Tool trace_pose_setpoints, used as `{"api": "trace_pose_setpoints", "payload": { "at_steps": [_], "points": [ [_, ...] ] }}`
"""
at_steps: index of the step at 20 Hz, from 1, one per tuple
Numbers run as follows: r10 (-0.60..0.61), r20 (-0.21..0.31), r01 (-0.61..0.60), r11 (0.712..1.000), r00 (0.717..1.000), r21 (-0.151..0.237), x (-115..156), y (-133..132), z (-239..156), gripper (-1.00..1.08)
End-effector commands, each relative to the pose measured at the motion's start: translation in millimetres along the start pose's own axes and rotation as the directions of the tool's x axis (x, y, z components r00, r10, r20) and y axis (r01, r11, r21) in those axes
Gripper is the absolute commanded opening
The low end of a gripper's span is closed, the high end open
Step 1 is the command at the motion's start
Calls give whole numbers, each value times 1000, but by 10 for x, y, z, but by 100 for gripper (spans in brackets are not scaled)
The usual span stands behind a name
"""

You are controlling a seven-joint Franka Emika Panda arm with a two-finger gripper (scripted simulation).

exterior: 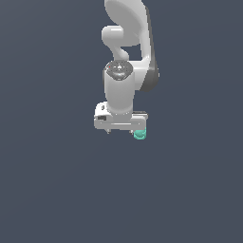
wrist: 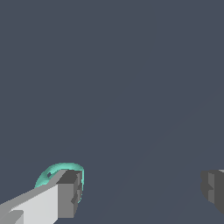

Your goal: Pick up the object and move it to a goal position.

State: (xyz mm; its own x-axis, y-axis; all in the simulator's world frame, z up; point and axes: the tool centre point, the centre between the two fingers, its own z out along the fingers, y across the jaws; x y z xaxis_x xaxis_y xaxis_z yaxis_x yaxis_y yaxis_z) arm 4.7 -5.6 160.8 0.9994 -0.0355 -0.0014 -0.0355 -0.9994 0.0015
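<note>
Gripper (exterior: 121,130), jaws wide: teal lump (exterior: 139,135) sits beneath one finger (wrist: 61,199) instead of between the two, so closing or descending likely knocks it aside.

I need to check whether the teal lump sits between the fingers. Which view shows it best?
The wrist view: the teal lump appears large, mostly behind one finger of the open end effector, not in the gap. The exterior view shows only a small teal patch under the end effector's edge.
</note>
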Motion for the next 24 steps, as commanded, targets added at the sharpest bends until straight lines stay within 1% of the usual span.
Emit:
{"api": "trace_pose_setpoints", "payload": {
  "at_steps": [1, 5, 10, 14, 19, 24],
  "points": [
    [5, 0, -5, 1000, 1000, 0, -57, -103, 66, 100],
    [20, 0, -20, 1000, 1000, 0, -203, -329, 217, 100],
    [45, -1, -45, 999, 999, 0, -481, -679, 452, 100],
    [60, -1, -60, 998, 998, 1, -677, -882, 591, 100],
    [71, -1, -71, 997, 997, 1, -830, -1022, 688, 100],
    [72, -1, -72, 997, 997, 1, -858, -1049, 705, 100]
  ]
}}
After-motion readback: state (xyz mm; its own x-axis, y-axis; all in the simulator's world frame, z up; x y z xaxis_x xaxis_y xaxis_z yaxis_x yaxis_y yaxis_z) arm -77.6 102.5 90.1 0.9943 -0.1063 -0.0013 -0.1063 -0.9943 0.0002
